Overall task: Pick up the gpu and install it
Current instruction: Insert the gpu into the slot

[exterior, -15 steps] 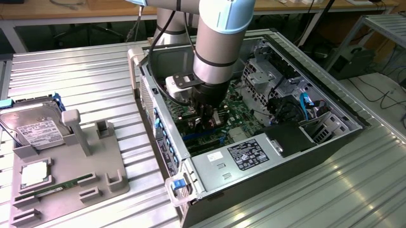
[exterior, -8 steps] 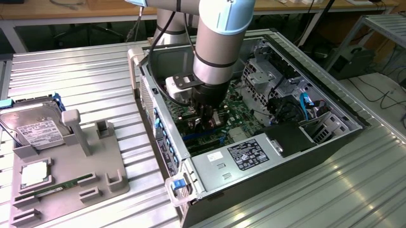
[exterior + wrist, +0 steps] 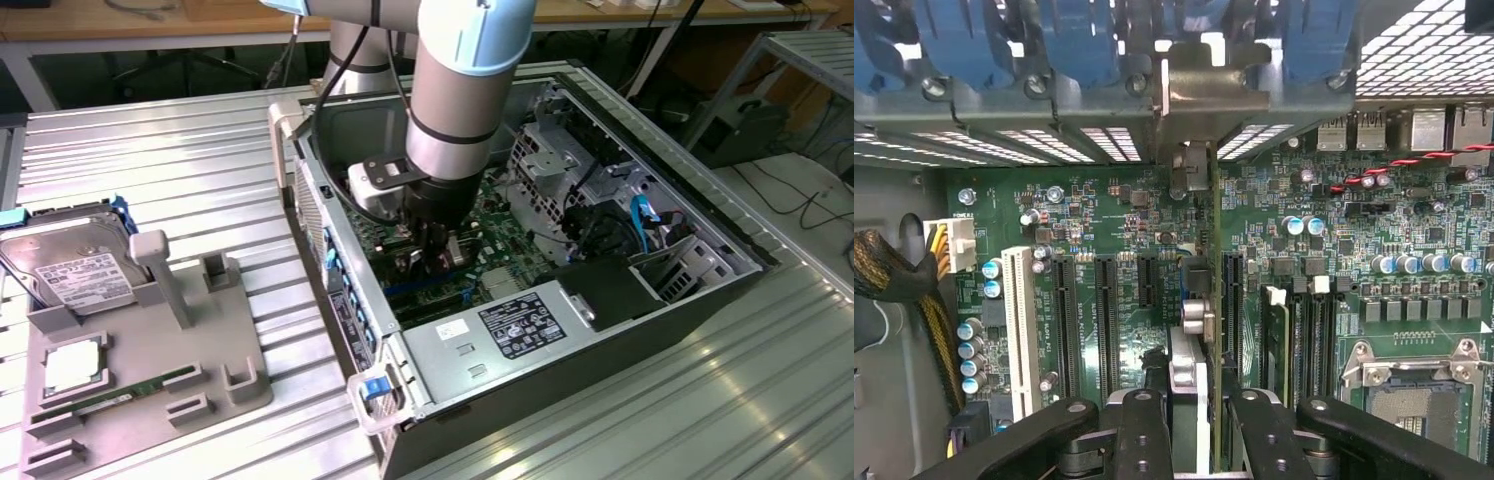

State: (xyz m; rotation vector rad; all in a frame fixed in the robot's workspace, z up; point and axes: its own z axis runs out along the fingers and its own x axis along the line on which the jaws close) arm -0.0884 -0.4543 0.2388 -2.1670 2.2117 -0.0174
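Note:
My gripper [image 3: 1199,440] is down inside the open computer case [image 3: 641,200], shut on the gpu [image 3: 1191,375]. The card is seen edge-on between the two black fingers [image 3: 1144,430]. It stands upright over the green motherboard [image 3: 1104,220], in line with a long black slot [image 3: 1232,310]. Its silver end bracket [image 3: 1199,95] reaches the case's rear slot openings. In the exterior view the gripper [image 3: 441,255] is low over the board, and the arm's wrist hides most of the card.
A grey fixture tray [image 3: 240,380] on the exterior view's left holds a silver hard drive [image 3: 74,270], a processor chip [image 3: 74,365] and a green memory stick [image 3: 120,392]. Inside the case are drive cages [image 3: 561,150], blue cables [image 3: 641,215] and the labelled power supply [image 3: 527,325].

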